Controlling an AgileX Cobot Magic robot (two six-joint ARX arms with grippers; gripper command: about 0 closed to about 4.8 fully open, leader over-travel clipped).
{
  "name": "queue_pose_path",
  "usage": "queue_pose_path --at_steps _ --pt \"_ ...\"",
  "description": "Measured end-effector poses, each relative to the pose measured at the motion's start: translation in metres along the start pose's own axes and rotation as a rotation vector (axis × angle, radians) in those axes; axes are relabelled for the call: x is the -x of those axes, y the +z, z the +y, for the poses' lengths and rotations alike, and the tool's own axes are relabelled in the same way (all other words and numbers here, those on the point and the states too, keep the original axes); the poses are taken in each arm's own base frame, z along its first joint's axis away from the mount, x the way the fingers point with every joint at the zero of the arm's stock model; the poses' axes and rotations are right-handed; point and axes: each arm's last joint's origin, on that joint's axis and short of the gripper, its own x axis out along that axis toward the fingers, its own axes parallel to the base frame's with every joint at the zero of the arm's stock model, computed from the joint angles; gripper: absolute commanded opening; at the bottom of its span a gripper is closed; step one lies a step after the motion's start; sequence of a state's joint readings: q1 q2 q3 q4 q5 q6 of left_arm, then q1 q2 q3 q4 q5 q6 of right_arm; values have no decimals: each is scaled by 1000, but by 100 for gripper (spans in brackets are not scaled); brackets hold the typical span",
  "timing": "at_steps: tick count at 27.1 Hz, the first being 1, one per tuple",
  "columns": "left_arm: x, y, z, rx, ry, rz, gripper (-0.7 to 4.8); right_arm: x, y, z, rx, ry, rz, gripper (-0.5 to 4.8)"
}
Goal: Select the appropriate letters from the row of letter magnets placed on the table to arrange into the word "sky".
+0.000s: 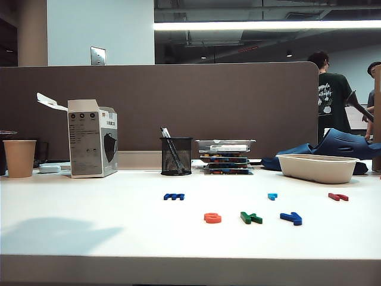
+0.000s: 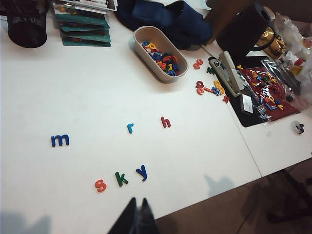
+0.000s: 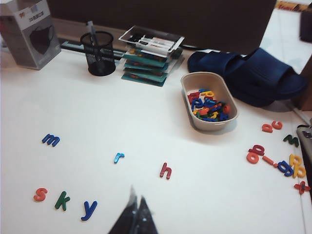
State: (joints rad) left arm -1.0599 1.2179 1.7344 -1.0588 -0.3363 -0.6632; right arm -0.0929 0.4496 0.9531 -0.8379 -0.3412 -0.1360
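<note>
Beyond the table, possibly a stapler.

s, k, y in a row, m behind-left, table

The near half of the table lies open. Only flat letters sit there: s, k, y in front, with m, r, h behind. Taller obstacles line the back: box, pen holder, stacked cases, bowl. Both closed grippers, left and right, hover above the front edge.
</note>
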Motion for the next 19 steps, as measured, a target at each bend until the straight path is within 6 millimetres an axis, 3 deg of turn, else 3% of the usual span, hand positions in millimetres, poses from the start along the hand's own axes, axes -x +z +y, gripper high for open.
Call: queue_pose_path --at_steps 10,15,17,19 --pt "0 1 0 3 3 -13 -5 -4 -67 9 3 15 -74 -8" --pt "0 4 -1 -12 23 -59 -5 -7 -88 11 -5 12 -183 -8" --pt "-1 5 0 -76 89 -104 -5 -10 -92 11 1 27 -221 -8" --pt "-9 9 3 -250 301 -201 -6 -17 -93 9 4 27 -265 -8"
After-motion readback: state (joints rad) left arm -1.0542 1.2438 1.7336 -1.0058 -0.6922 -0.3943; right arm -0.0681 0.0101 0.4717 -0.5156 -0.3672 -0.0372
